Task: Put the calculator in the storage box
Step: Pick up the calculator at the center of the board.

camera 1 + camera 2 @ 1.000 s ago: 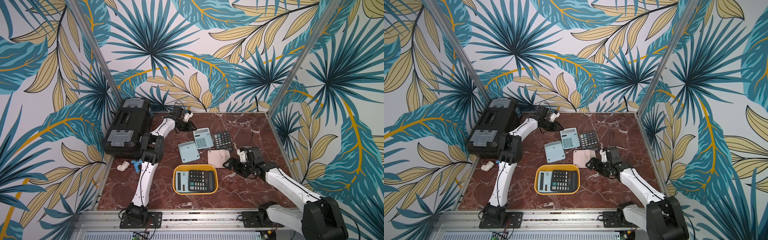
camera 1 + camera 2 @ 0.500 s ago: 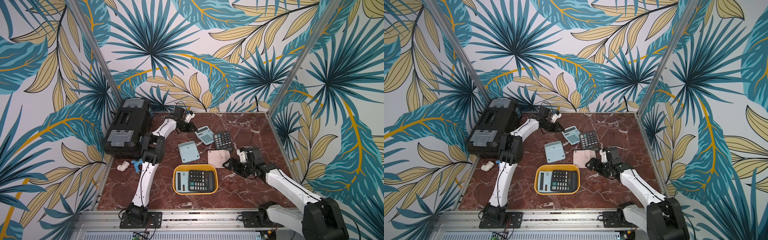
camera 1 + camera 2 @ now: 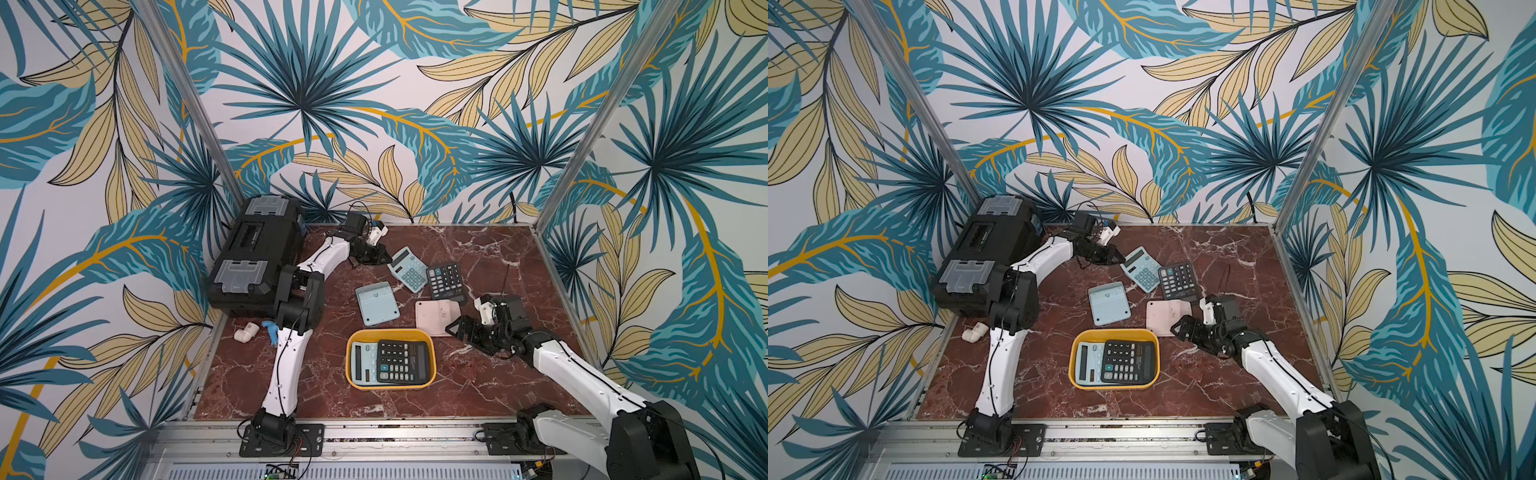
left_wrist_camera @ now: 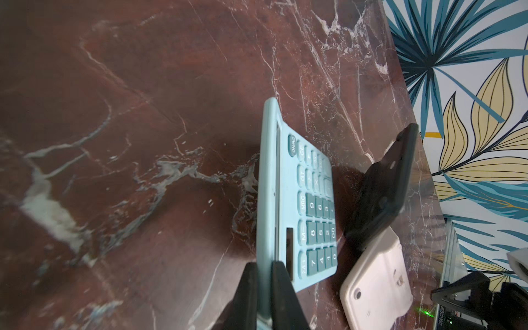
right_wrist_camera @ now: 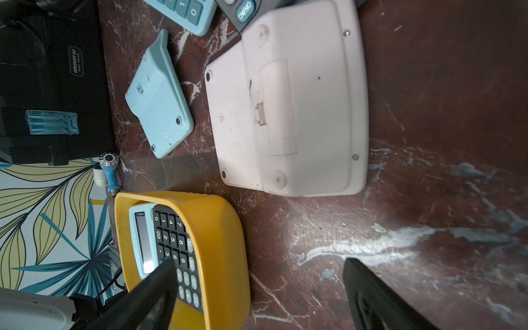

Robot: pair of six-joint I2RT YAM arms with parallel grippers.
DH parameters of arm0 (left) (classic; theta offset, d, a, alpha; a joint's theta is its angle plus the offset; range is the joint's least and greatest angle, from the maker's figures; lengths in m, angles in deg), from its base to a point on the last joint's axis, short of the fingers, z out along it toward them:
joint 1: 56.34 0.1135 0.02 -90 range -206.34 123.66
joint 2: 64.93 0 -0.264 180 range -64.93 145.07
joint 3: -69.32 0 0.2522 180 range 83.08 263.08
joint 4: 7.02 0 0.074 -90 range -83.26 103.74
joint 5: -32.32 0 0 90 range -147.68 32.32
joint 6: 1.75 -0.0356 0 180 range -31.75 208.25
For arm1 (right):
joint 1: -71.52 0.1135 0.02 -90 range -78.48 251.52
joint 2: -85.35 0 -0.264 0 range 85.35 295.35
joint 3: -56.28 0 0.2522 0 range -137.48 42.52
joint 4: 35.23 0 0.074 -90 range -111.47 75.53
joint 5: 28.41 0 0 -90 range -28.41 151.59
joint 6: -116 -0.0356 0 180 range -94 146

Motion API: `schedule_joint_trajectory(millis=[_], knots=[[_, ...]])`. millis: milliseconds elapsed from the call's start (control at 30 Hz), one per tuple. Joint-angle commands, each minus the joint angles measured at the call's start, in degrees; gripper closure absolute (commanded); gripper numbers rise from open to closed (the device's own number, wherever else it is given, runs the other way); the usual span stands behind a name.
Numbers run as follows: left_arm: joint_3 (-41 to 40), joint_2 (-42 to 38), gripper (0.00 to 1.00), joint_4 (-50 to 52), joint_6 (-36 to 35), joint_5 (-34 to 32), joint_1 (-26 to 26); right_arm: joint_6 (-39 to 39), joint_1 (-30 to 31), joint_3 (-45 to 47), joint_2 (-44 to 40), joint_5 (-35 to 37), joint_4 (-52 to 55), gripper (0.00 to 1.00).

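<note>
only the left wrist view shows the left end effector (image 4: 264, 285) pinching the blue calculator (image 4: 297, 205); the right end effector (image 5: 257, 265) is spread wide.

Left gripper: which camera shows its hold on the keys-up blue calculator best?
The left wrist view: the left gripper is close up, jaws shut on the edge of the blue calculator. Both top views show it small, at the calculator's corner. The right wrist view shows only a calculator corner, not the left gripper.
</note>
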Motion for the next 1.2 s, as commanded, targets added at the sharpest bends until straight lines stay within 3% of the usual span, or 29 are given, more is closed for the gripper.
schedule_joint_trajectory(millis=[0, 200, 933, 1167], knots=[[-3.91, -6.59, 1.0, -3.37, 2.36, 0.55, 2.34, -0.69, -0.12, 1.24, -1.44, -0.43, 0.63, 0.01], [-15.13, -13.87, 1.0, -9.78, 6.06, 0.21, 4.01, -1.58, -0.13, 1.42, -2.67, -0.59, 0.96, 0.01], [-37.39, -35.68, 1.0, -19.16, 24.69, -1.17, 5.86, -4.41, -0.12, 0.29, -6.01, -1.37, 0.96, 0.01], [-46.74, -43.67, 1.0, -26.82, 31.56, -0.82, 5.67, -6.22, -0.12, 0.55, -7.46, -1.01, -0.65, 0.0]])
